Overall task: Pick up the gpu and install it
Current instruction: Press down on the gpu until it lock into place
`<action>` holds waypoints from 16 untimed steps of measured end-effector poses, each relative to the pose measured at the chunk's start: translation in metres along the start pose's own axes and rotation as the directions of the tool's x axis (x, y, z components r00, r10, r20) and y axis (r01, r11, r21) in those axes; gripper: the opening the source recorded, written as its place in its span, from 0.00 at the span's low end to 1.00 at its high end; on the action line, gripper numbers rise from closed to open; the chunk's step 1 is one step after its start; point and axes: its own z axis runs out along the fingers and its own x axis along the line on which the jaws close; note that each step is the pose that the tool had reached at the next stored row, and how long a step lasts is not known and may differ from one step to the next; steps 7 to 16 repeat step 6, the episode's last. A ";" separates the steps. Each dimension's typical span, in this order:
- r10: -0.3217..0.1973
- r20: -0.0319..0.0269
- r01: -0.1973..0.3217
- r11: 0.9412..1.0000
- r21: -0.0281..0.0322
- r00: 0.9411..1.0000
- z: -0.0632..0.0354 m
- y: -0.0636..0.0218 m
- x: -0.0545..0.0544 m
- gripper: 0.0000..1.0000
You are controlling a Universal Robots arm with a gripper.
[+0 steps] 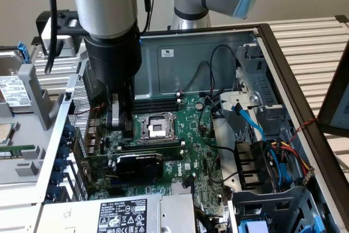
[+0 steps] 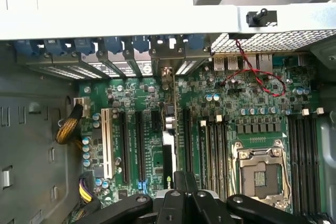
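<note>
The gpu point(image 1: 139, 165), a short green card with a black cooler shroud, stands upright in an expansion slot of the large green motherboard point(image 1: 191, 135), near the case's rear wall. In the wrist view the gpu point(image 2: 170, 121) appears edge-on, its metal bracket against the rear slot openings. My gripper point(image 1: 120, 121) hangs a little above the board, between the gpu and the CPU socket point(image 1: 156, 127), apart from the card. Its black fingers meet at the gripper point(image 2: 181, 179) tip, shut with nothing between them.
The open computer case lies on its side. A power supply point(image 1: 120, 214) sits at the near edge. Blue and coloured cables point(image 1: 256, 124) and drive cages fill the exterior view's right. Empty slots point(image 2: 123, 145) flank the card, and a red wire point(image 2: 257, 80) loops near the rear ports.
</note>
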 end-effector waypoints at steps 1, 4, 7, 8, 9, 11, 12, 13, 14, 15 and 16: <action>0.000 0.000 0.000 1.000 0.000 1.000 -0.0001 0.0000 0.000 0.11; 0.000 0.000 0.000 1.000 0.000 1.000 -0.0004 0.0001 0.000 0.11; 0.000 0.000 0.000 1.000 0.000 1.000 -0.0006 0.0001 0.000 0.11; 0.000 0.000 0.000 1.000 0.000 1.000 -0.0006 0.0001 0.000 0.11; 0.000 0.000 0.000 1.000 0.000 1.000 -0.0006 0.0001 0.000 0.11; 0.000 0.000 0.000 1.000 0.000 1.000 -0.0006 0.0001 0.000 0.11; 0.000 0.000 0.000 1.000 0.000 1.000 -0.0006 0.0001 0.000 0.11; 0.000 0.000 0.000 1.000 0.000 1.000 -0.0006 0.0001 0.000 0.11; 0.000 0.000 0.000 1.000 0.000 1.000 -0.0006 0.0001 0.000 0.11; 0.000 0.000 0.000 1.000 0.000 1.000 -0.0006 0.0001 0.000 0.11; 0.000 0.000 0.000 1.000 0.000 1.000 -0.0006 0.0001 0.000 0.11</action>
